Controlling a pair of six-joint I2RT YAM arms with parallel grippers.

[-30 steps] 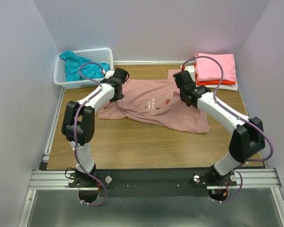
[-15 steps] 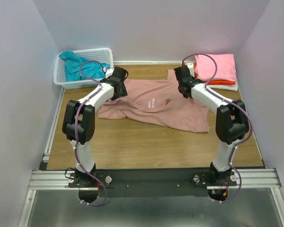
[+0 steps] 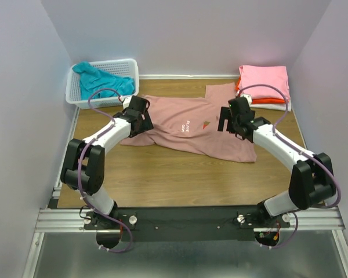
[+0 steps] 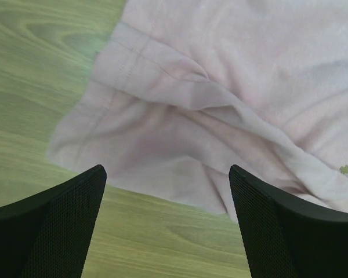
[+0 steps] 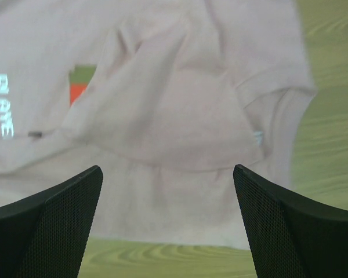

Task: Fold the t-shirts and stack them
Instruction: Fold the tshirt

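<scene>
A dusty-pink t-shirt (image 3: pixel 188 130) with white lettering lies spread but rumpled across the middle of the table. My left gripper (image 3: pixel 144 120) hovers open over its hem end, and the left wrist view shows that creased hem (image 4: pixel 180 127) beyond the empty fingers (image 4: pixel 58 226). My right gripper (image 3: pixel 226 120) hangs open over the shirt's right part. In the right wrist view the collar and a folded flap (image 5: pixel 180 110) lie ahead of the empty gripper (image 5: pixel 168 231). A bright pink shirt (image 3: pixel 264 81) tops a folded stack over orange and white ones. A teal shirt (image 3: pixel 95 78) lies in the basket.
The white lattice basket (image 3: pixel 127 66) stands at the back left by the wall. The folded stack sits at the back right corner. Bare wood (image 3: pixel 180 179) stretches between the shirt and the arm bases. Walls close in on the left, back and right.
Both grippers have opened and let go of the dusty-pink shirt. Both arms have drawn back toward the near side, the right one coming away from the far collar edge.
</scene>
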